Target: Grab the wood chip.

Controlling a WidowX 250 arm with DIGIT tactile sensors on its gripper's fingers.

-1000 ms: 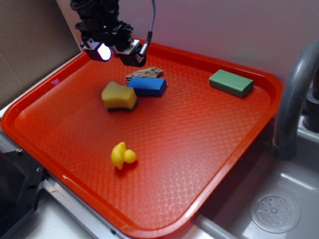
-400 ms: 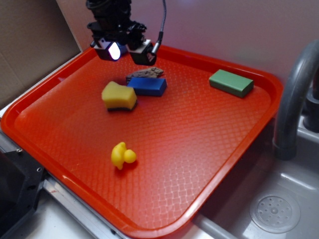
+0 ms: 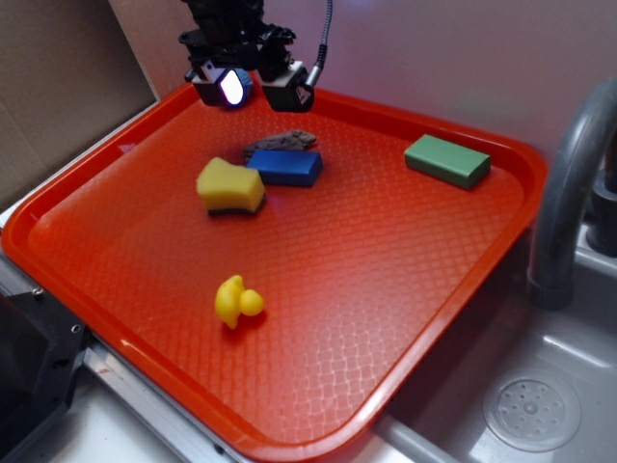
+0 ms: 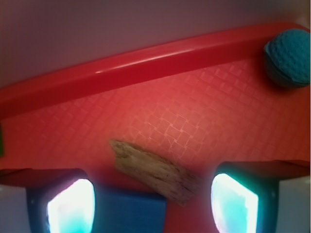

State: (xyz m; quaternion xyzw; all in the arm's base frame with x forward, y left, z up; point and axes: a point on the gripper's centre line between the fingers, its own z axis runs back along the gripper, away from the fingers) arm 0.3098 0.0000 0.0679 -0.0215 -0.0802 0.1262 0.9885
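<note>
The gripper (image 3: 253,85) hangs above the far edge of the red tray (image 3: 405,386), having shifted toward the back wall compared with the earlier exterior frames, where it stood further left. Its two fingers stand apart with nothing between them; in the wrist view the lit finger pads (image 4: 71,208) frame the scene at lower left and lower right. The wood chip (image 3: 280,144) lies flat on the tray, touching the far side of the blue block (image 3: 285,167), unchanged in position; the wrist view shows it (image 4: 154,171) between the fingers but below them, not touched. The yellow sponge (image 3: 229,186) sits just left of the block. A yellow rubber duck (image 3: 236,301) and a green block (image 3: 447,160) lie well apart, unmoved.
</note>
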